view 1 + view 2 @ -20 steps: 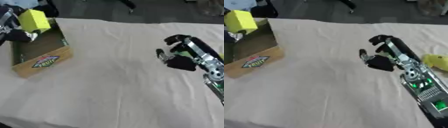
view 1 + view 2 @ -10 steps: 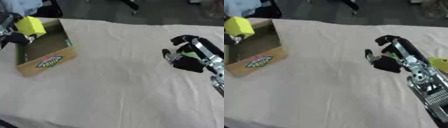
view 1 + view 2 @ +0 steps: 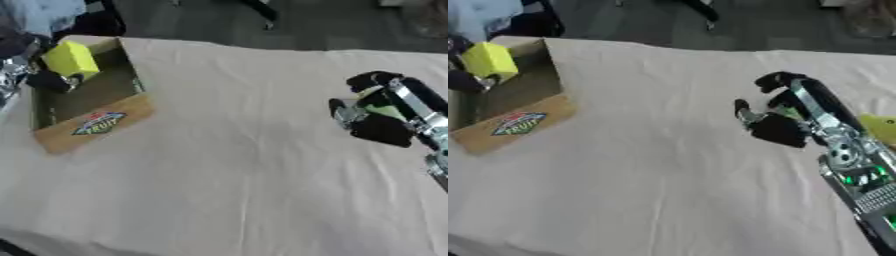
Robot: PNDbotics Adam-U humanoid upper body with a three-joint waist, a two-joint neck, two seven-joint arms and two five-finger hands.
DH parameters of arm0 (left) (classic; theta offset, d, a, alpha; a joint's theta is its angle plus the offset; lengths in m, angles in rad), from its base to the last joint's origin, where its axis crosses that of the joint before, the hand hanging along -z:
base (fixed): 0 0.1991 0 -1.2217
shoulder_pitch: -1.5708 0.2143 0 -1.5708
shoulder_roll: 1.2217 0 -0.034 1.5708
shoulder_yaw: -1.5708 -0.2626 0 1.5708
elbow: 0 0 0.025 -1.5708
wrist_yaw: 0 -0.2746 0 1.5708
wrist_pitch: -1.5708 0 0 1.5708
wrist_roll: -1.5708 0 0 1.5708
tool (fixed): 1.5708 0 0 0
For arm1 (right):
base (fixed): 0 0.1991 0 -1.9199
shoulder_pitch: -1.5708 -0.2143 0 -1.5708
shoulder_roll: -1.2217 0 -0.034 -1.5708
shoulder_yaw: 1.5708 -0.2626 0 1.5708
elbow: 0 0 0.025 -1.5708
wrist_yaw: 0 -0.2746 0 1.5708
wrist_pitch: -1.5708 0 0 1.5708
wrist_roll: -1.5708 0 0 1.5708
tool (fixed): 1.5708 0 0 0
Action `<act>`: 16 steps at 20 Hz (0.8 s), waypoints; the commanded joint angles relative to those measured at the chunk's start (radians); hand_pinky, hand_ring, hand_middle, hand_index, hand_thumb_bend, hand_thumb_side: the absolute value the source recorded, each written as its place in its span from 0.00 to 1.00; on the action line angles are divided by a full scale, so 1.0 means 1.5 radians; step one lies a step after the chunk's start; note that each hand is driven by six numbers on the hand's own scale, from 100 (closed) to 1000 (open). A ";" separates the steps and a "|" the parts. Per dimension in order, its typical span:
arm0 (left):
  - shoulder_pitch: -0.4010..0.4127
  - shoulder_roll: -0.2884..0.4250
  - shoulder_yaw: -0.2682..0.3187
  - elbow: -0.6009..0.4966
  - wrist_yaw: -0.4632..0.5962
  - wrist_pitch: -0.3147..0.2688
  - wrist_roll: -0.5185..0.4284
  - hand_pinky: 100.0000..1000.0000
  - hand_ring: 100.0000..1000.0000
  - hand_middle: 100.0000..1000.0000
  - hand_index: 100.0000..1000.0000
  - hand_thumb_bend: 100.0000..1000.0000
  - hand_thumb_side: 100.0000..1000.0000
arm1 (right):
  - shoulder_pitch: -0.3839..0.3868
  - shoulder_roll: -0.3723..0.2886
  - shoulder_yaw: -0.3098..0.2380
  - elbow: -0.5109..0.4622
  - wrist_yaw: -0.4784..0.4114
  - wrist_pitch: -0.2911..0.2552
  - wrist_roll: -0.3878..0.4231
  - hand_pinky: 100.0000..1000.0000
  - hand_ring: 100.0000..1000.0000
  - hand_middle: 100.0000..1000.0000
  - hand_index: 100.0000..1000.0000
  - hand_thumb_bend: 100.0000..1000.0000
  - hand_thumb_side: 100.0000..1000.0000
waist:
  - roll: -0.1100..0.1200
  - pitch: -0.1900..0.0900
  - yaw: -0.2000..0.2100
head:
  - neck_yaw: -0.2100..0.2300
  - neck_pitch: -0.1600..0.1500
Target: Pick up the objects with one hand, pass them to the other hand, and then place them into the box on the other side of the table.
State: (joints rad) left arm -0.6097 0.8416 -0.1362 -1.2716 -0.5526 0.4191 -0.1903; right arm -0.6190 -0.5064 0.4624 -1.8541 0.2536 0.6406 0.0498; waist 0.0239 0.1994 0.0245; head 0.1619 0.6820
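A yellow block (image 3: 72, 59) hangs over the open cardboard box (image 3: 94, 125) at the table's left side. My left hand (image 3: 45, 81) is shut on it from the left, and its dark fingers and silver metal frame show at the picture's edge. The block sits above the box's far half; whether it touches the inside I cannot tell. My right hand (image 3: 782, 129) hovers over the cloth at the right, its fingers loosely bent with nothing between them. Just right of its forearm, at the picture's edge, lies another yellow object (image 3: 880, 128).
A beige cloth (image 3: 227, 170) covers the table. The box has a printed label (image 3: 98, 123) on its near wall. Beyond the far table edge is dark floor, with blue fabric (image 3: 39, 12) at the top left.
The yellow block in my left hand has come lower relative to the box. The whole picture has shifted a little. My right hand has barely moved.
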 commanded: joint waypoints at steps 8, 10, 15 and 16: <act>-0.018 0.009 0.007 0.018 -0.066 0.022 -0.054 0.75 0.79 0.74 0.86 0.58 0.42 | -0.004 -0.014 -0.014 -0.014 -0.007 0.000 -0.010 0.79 0.68 0.72 0.79 0.18 0.36 | 0.002 -0.010 -0.001 | -0.001 -0.004; -0.017 0.008 0.009 0.016 -0.069 0.021 -0.055 0.74 0.78 0.74 0.86 0.59 0.44 | -0.004 -0.015 -0.015 -0.014 -0.008 0.000 -0.012 0.79 0.68 0.71 0.79 0.18 0.36 | 0.002 -0.010 -0.001 | -0.003 -0.002; -0.013 0.010 0.016 0.002 -0.061 0.020 -0.042 0.73 0.78 0.73 0.85 0.58 0.45 | -0.003 -0.016 -0.018 -0.015 -0.008 0.000 -0.016 0.79 0.68 0.71 0.79 0.18 0.36 | 0.001 -0.011 0.000 | -0.006 0.000; -0.012 0.010 0.018 -0.001 -0.057 0.020 -0.039 0.73 0.77 0.73 0.85 0.57 0.44 | -0.003 -0.016 -0.019 -0.015 -0.008 0.001 -0.016 0.79 0.68 0.71 0.79 0.18 0.36 | 0.001 -0.011 0.000 | -0.007 0.001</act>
State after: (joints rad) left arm -0.6161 0.8257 -0.1286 -1.2530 -0.6432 0.4494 -0.2570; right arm -0.6143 -0.5065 0.4490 -1.8542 0.2441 0.6417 0.0307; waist 0.0240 0.1995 0.0238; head 0.1547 0.6831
